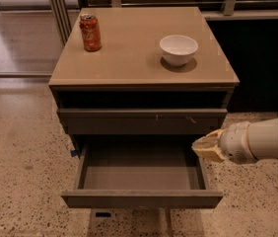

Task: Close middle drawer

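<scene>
The middle drawer (pixel 139 171) is pulled well out of the brown cabinet. Its smooth grey inside holds nothing, and its plain front strip (pixel 141 199) is nearest the camera. My gripper (pixel 196 147), with pale tan fingers on a white wrist, comes in from the right. It hovers just above the drawer's right side wall, about halfway along the wall. The fingers are pressed together into one wedge and hold nothing.
A closed drawer front (pixel 141 120) sits above the open one. On the cabinet top (pixel 129 58) stand a red soda can (pixel 89 32) at the back left and a white bowl (pixel 178 49) at the right. Speckled floor surrounds the cabinet, with a dark wall at the right.
</scene>
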Controlling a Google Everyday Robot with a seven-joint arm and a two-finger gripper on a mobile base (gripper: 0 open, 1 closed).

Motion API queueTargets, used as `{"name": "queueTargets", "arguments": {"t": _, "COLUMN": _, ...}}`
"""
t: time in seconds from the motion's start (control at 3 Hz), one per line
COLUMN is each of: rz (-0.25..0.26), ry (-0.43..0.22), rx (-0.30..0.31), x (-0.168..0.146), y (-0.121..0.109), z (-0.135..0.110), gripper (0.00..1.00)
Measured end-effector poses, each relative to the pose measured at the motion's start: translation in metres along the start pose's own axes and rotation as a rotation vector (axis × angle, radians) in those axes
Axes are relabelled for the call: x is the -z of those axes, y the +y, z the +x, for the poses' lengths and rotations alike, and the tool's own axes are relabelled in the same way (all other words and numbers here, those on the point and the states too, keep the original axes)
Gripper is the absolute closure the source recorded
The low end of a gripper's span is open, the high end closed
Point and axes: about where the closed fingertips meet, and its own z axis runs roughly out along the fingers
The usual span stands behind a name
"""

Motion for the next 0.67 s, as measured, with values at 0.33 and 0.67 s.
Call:
{"name": "queueTargets", "arguments": {"t": 0.33, "rz": 0.03, "ry": -0.071, "rx": -0.079, "x": -0.041, "y": 0.017, "z": 0.05, "gripper": 1.0}}
{"name": "queueTargets", "arguments": {"t": 0.67, "rz": 0.072, "ry": -0.107, "rx": -0.161, "x": -0.089, "y": 0.02, "z": 0.1, "gripper": 1.0}}
